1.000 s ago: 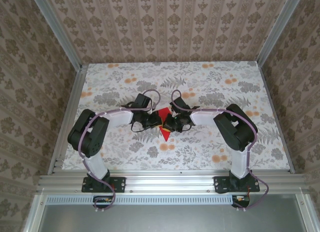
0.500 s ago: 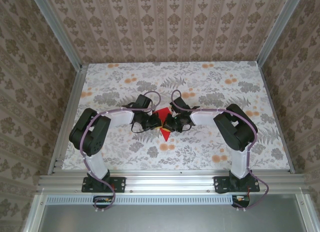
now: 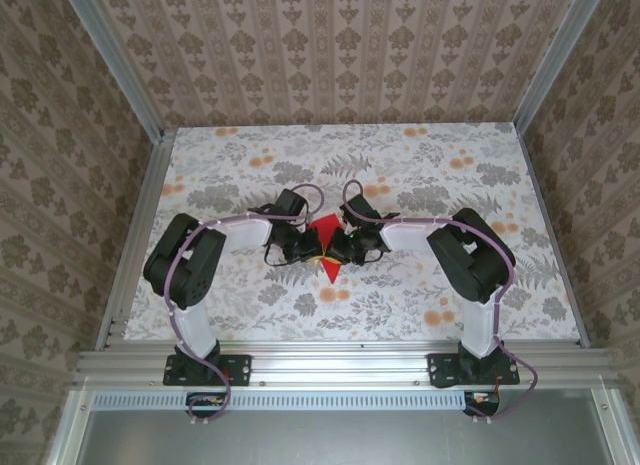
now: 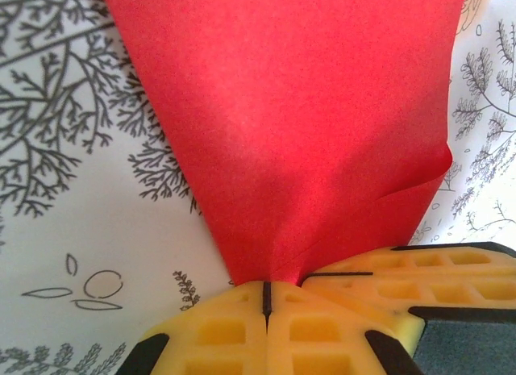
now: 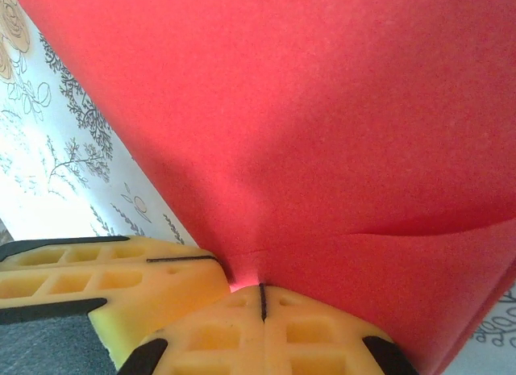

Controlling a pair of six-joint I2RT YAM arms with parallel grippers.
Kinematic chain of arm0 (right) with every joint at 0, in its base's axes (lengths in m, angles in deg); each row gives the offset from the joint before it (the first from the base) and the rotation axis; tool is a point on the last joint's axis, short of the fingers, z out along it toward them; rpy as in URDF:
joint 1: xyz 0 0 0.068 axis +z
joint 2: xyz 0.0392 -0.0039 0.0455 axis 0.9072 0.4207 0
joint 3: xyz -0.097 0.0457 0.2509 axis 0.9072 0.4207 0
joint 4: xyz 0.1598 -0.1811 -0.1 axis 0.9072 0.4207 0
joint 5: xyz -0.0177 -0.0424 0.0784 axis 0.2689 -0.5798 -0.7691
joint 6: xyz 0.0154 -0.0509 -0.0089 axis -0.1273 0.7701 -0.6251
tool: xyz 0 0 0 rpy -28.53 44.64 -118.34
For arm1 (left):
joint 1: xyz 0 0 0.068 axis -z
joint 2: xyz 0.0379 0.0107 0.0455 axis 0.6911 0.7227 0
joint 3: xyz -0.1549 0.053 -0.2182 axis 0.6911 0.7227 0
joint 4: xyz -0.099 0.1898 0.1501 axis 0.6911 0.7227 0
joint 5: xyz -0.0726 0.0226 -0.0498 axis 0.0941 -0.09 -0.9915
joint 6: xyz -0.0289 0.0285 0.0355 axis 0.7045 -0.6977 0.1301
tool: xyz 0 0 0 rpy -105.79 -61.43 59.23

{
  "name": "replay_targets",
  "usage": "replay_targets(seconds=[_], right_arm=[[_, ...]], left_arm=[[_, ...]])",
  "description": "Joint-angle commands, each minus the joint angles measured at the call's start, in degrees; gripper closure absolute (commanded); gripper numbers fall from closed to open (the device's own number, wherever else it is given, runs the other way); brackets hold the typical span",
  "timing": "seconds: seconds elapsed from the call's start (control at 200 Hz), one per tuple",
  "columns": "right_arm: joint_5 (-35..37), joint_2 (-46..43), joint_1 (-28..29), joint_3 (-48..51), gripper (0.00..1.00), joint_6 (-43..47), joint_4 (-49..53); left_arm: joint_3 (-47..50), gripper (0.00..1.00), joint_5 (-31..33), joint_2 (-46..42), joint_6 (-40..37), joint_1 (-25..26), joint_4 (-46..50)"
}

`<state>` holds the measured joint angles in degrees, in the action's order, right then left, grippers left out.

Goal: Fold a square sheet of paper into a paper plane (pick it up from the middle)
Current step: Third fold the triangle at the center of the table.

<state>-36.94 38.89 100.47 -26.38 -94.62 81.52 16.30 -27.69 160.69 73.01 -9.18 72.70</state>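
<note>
One thin bright red paper sheet [image 3: 326, 229], creased into angular shape, sat mid-bench between two claws, above floral-patterned bench [image 3: 430, 295]. Left claw [image 3: 304, 248] clenched on sheet's left side; in left wrist view two yellow pads [image 4: 218, 331] pressed together, sheet pinched at their seam. Right claw [image 3: 346, 248] grasped sheet's right side likewise, two yellow pads [image 5: 322, 335] closed on it. Claws faced each other, close. Sheet's lower tip pointed toward arm bases.
</note>
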Motion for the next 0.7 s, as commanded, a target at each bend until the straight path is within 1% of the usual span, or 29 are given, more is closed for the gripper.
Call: replay_targets(seconds=[0.0, 0.14, 0.335, 0.435, 0.695], right_arm=[[-1.79, -0.48, 0.07, 1.5, 1.0, -1.22, -2.22], [-5.28, -3.49, 0.07, 3.17, 1.0, -0.06, -6.23], [-8.08, -7.54, 0.24, 6.32, 1.0, 2.14, -6.01], [-7.71, -8.74, 0.42, 7.77, 1.0, 2.65, -4.21], [-6.21, -7.29, 0.42, 9.64, 1.0, 3.64, -1.48]], left_arm=[[-0.52, 1.0, 3.44, 1.93, -1.33, 1.04, 5.32], [-0.71, 1.0, 4.37, 2.58, -1.48, 1.2, 6.37], [-1.29, 1.0, 4.73, 3.5, -1.42, 1.57, 7.03], [-1.57, 1.0, 4.9, 3.69, -1.44, 1.75, 7.14], [-2.28, 1.0, 4.9, 3.86, -1.47, 2.02, 7.5]])
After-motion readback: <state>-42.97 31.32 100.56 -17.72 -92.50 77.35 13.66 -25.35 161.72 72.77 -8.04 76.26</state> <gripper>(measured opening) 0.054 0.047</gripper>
